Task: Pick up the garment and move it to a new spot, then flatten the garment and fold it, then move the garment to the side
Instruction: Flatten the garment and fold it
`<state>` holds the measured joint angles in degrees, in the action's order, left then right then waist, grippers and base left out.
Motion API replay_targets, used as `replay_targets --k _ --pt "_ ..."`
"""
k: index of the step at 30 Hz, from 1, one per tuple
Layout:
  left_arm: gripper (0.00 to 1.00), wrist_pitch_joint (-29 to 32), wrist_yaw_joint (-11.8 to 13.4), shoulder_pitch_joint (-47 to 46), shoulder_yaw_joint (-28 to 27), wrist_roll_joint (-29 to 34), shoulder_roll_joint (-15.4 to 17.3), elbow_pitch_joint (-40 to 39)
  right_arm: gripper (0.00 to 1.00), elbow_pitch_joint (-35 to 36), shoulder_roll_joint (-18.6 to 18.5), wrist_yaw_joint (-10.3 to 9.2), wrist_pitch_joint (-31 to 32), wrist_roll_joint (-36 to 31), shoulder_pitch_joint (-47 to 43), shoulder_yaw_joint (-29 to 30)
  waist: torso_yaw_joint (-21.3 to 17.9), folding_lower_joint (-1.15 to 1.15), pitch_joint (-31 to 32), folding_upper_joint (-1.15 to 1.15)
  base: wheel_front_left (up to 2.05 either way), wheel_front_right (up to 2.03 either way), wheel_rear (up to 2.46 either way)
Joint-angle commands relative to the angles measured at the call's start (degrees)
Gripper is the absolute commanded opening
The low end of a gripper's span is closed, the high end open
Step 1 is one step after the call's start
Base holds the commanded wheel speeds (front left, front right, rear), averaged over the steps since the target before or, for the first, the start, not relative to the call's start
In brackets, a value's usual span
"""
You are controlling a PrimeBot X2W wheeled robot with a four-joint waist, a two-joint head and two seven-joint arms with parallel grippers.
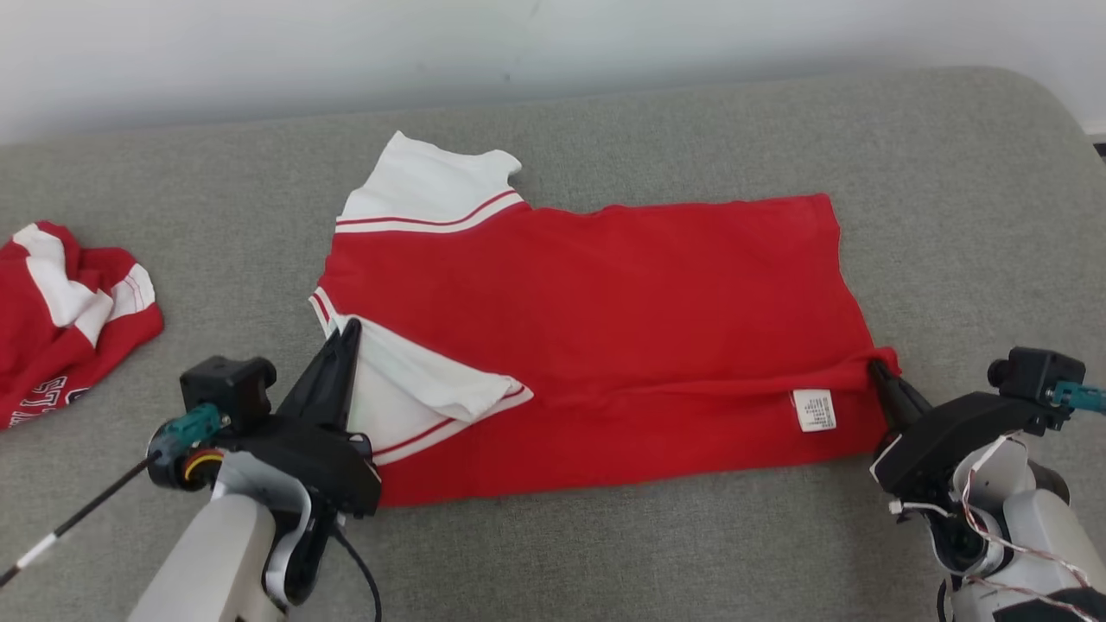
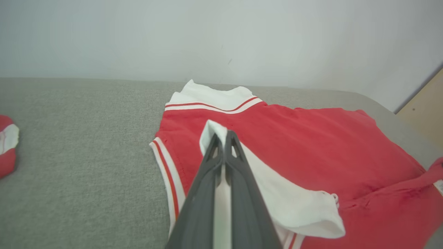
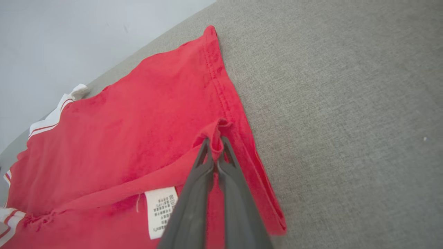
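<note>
Left gripper (image 1: 346,335) clamped on white sleeve (image 1: 415,380), right gripper (image 1: 880,371) clamped on hem corner (image 3: 221,125): likely holding near edge doubled over for lengthwise fold. Garment (image 1: 605,276) flat mid grey cushion (image 1: 950,173); crumpled second shirt (image 1: 60,302) far left.

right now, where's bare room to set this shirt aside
Widest bare cushion: right of the shirt. Also a strip between shirt and wall, and a gap before the crumpled garment. Crowded near side: left claw and right claw grip it.
</note>
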<state>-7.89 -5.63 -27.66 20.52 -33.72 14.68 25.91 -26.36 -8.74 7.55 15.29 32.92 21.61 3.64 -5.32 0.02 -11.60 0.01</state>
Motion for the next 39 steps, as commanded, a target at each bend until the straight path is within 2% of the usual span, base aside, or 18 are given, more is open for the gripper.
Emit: replay_targets --k 1,3,4,5,6,14,24,30,39 --pt "0.00 -0.7 -0.4 -2.0 0.5 0.8 0.1 1.6 0.00 -1.3 -0.5 -0.14 -0.9 0.2 1.5 -0.2 -0.4 -0.02 -1.2 -0.01 0.00 0.00 0.00" --pt "0.00 -0.8 -0.9 -3.5 1.2 0.7 -0.3 3.6 0.00 -3.1 -0.7 -0.14 -1.7 0.3 2.6 -0.7 -0.3 -0.02 -1.5 -0.01 0.00 0.00 0.00" --pt "0.00 -0.9 -0.9 -4.2 1.7 0.8 -0.5 4.6 0.29 -3.8 -1.0 -0.14 -2.3 0.1 3.0 -1.1 -0.3 -0.02 -1.5 -0.01 0.00 0.00 0.00" --pt "0.00 -1.7 -1.1 -5.0 1.9 1.0 -0.6 5.4 0.97 -4.3 -1.2 -0.14 -3.0 0.0 3.4 -1.4 -0.2 -0.02 -1.6 -0.01 0.00 0.00 0.00" --pt "1.00 -2.4 -1.2 -5.6 2.1 1.2 -0.7 6.2 1.00 -4.8 -1.3 -0.14 -3.6 0.0 3.7 -1.7 -0.1 -0.02 -1.5 -0.01 0.00 0.00 0.00" --pt "1.00 -6.8 -0.8 -2.1 1.3 1.0 -1.8 8.0 1.00 -6.3 -4.1 -0.14 -8.4 0.8 0.2 -4.5 0.7 -0.02 2.4 -0.01 0.00 0.00 0.00" --pt "1.00 -7.3 0.8 9.6 -1.2 2.3 0.1 2.9 1.00 -2.7 -7.4 -0.14 -8.8 1.0 -7.4 -6.5 2.0 -0.02 4.3 -0.01 0.00 0.00 0.00" --pt "1.00 -7.3 1.2 13.4 -1.0 2.9 1.0 2.4 1.00 -2.2 -7.3 -0.14 -8.7 0.3 -7.9 -6.1 2.5 -0.02 3.7 -0.01 0.00 0.00 0.00" --pt "1.00 -6.2 0.7 11.5 1.2 3.7 0.4 5.6 1.00 -6.0 -6.8 -0.14 -10.3 -3.2 -4.6 -8.0 2.3 -0.02 1.6 -0.01 0.00 0.00 0.00"
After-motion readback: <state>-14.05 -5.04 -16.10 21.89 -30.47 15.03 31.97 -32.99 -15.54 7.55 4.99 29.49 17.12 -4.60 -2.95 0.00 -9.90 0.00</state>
